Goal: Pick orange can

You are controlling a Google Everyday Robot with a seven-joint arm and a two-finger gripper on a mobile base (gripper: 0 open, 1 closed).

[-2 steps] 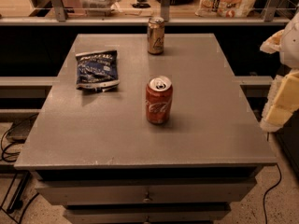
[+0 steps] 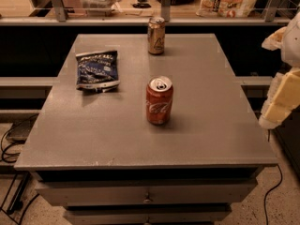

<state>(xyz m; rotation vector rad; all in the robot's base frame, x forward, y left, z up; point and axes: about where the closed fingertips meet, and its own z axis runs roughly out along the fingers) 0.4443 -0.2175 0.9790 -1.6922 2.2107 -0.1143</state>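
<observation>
Golden-orange metal with a dark triangular mark and a silver top: the small orange can (image 2: 156, 35) stands upright at the far edge of the grey tabletop (image 2: 93, 139), about midway along that edge, and you can see nothing touching it. Nearer you, close to the tabletop's centre, a red cola can with white script (image 2: 159, 101) stands upright, well apart from the orange can. A crumpled dark blue snack bag (image 2: 97, 70) lies flat toward the far left corner. Your pale yellow end effector (image 2: 281, 100) hangs beyond the right edge, off the tabletop and well apart from both cans. You cannot tell whether it is apart or together.
</observation>
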